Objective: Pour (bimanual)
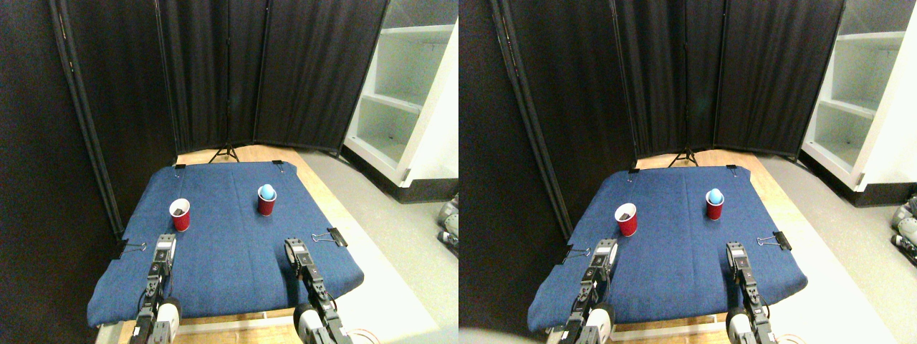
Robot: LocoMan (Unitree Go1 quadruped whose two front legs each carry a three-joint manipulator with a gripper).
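Two red cups stand upright on the blue cloth (229, 244). The left red cup (180, 215) has a white inside and something dark in it. The right red cup (266, 201) holds a pale blue object that sticks up above its rim. My left gripper (165, 244) hovers just in front of the left cup, a little to its left. My right gripper (294, 249) is nearer the front, in front of the right cup and slightly to its right, well apart from it. Neither gripper touches a cup.
The blue cloth covers a wooden table and is held by black binder clips (331, 237) at its edges. Black curtains (236, 72) and a tripod base (226, 153) stand behind. A white shelf unit (405, 93) is at the right.
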